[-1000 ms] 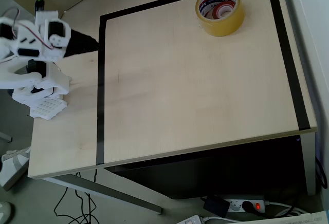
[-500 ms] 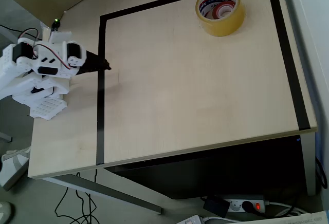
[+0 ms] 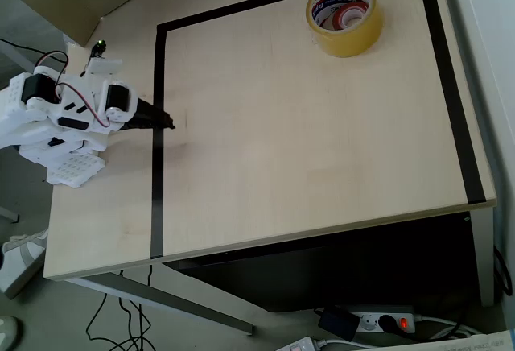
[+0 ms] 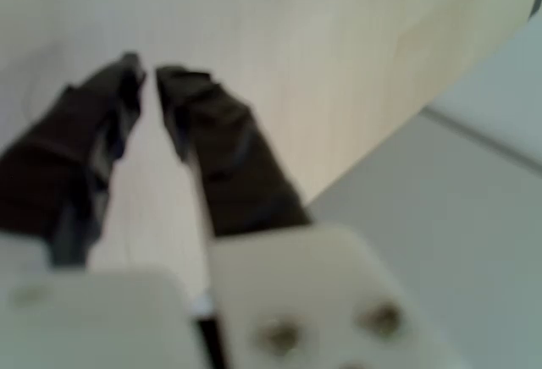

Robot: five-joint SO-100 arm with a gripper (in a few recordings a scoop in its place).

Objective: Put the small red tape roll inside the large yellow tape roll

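Pale wood table (image 3: pixel 306 142) with a black tape border (image 3: pixel 158 125) marking a work area, grey floor around it. Large yellow tape roll (image 3: pixel 344 16) lies flat near the table's far edge in the overhead view, inside the border. Small red tape roll (image 3: pixel 351 18) sits inside its core, hole up, white printed core wall around it. White arm (image 3: pixel 60 109) is at the table's left edge, well apart from both rolls. Gripper (image 3: pixel 165 122) is over the left border strip, dark fingers pointing right. Wrist view is blurred: gripper (image 4: pixel 148 77) tips nearly together with a thin gap between them, nothing held, bare wood beneath. Power strip (image 3: pixel 386 320) with a red light on the floor under the table, a shoe (image 3: pixel 20 258) at lower left
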